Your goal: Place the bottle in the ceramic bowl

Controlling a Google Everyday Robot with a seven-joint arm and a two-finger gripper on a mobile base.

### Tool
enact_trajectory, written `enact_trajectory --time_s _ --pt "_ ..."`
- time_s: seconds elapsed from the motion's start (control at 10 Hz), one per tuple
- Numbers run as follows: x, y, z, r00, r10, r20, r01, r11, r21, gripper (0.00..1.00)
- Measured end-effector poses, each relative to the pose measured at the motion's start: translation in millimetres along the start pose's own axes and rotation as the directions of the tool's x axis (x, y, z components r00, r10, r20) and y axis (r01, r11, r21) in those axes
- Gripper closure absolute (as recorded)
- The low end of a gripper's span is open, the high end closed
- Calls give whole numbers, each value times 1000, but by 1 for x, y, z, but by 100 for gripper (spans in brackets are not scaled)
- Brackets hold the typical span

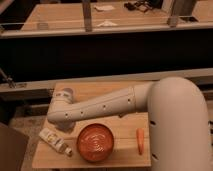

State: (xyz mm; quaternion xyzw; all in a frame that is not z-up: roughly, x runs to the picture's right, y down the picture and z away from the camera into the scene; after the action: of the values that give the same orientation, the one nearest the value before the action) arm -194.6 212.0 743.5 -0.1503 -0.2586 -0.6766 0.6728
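The bottle [54,141], small, slim and white, lies on its side on the wooden table [100,90], just left of the ceramic bowl [95,142]. The bowl is round, orange-red and empty, and stands near the table's front edge. My white arm reaches from the right across the table. Its end hangs at the left, and the gripper [61,126] sits tucked under it, just above the bottle's far end and mostly hidden. The bottle rests apart from the bowl.
An orange carrot [140,140] lies right of the bowl by my arm's base. A dark rail and shelf [100,50] run behind the table. A dark box [10,150] stands at the lower left, off the table.
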Motion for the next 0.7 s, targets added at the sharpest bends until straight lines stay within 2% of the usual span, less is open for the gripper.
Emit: enact_trajectory --time_s 0.1,0.5,0.7 --pt "-4 4 0 1000 -10 2 10 1000 -4 41" --pt "-9 -6 2 998 -60 -2 60 998 -14 33" --pt "-9 -8 3 993 -121 0 120 992 -23 28"
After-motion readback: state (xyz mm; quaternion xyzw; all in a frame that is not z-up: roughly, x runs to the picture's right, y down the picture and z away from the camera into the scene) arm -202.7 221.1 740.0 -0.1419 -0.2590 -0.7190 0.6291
